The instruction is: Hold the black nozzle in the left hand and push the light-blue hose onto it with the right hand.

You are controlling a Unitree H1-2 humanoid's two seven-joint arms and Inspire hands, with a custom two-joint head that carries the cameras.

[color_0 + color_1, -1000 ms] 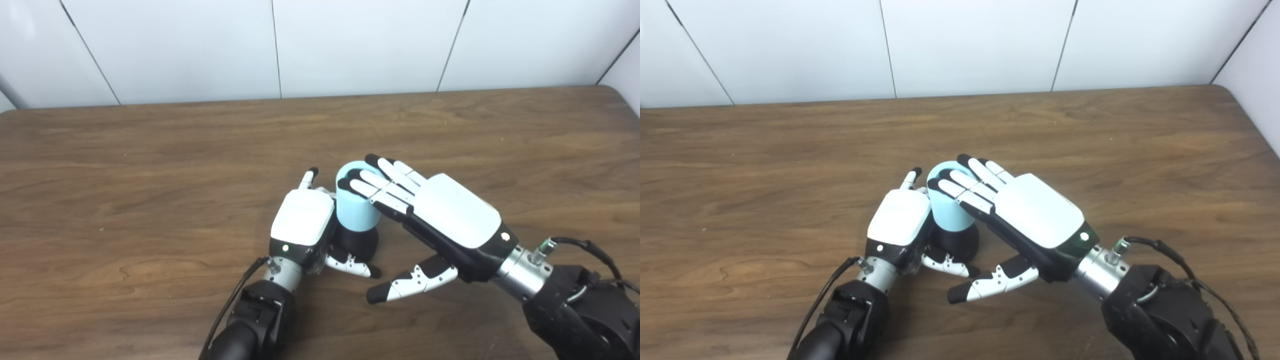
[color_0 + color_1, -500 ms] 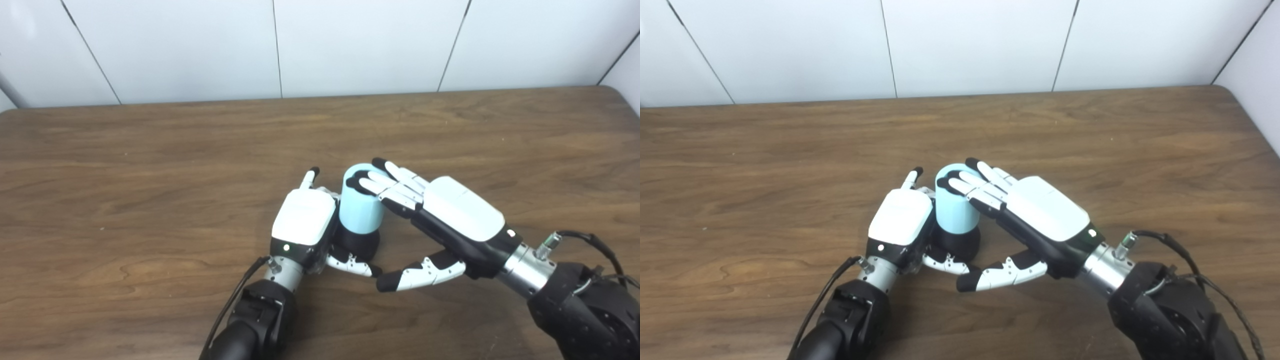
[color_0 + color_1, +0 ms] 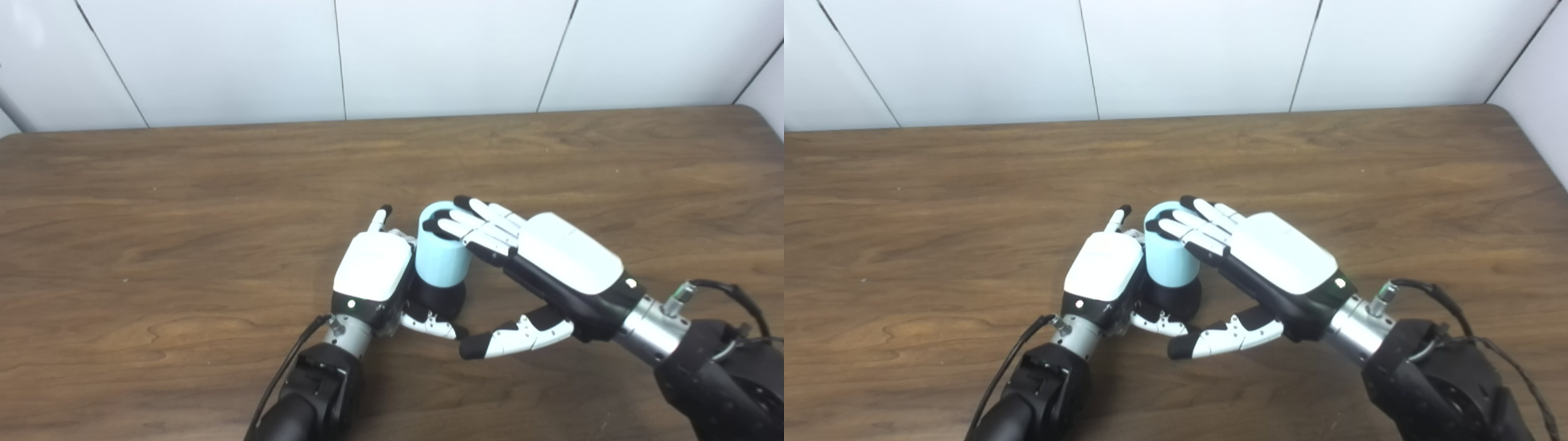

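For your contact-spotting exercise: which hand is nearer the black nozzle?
Left. The left hand is wrapped around the black nozzle, while the right hand rests its fingers higher, on the light-blue hose.

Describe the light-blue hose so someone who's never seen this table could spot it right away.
On the wooden table, look near the front middle, where the two robot hands meet. Between the left robot hand and the right robot hand stands the light-blue hose, a short upright cylinder on the black nozzle. It is the only pale blue thing there.
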